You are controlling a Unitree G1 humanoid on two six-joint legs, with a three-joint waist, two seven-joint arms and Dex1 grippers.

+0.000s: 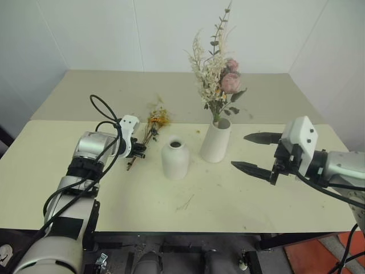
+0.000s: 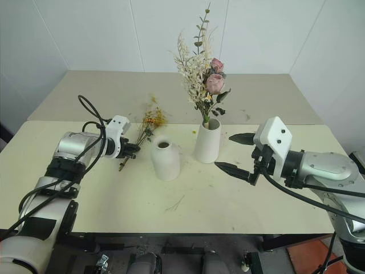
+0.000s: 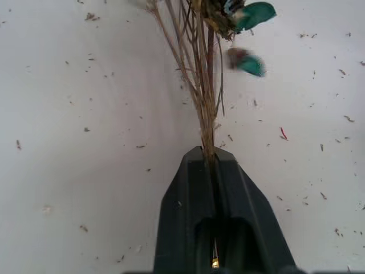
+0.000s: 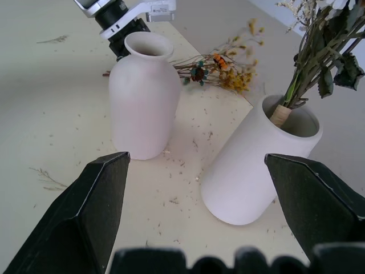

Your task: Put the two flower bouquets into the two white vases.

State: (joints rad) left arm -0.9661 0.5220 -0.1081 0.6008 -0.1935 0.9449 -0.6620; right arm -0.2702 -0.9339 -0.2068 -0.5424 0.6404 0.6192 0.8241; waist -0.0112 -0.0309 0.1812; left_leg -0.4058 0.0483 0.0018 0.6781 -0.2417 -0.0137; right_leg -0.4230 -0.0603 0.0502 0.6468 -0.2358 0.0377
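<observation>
Clamping thin-stemmed yellow-orange bouquet point(image 1: 153, 127) stems on table point(image 1: 239, 194): left gripper point(image 1: 139, 150), beside short white bottle-shaped vase point(image 1: 174, 159). Right gripper point(image 1: 255, 153) wide, empty.

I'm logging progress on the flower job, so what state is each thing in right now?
Pink bouquet: upright in the tall vase.
Short vase: upright, empty.
Yellow bouquet: lying on the table, stems pinched.
Left gripper: shut on those stems.
Right gripper: open, holding nothing.

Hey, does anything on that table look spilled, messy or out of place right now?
Yes. Dry plant crumbs are scattered over the table around the short vase and the tall vase, and a loose twig lies in front of them. Both vases stand upright.
</observation>
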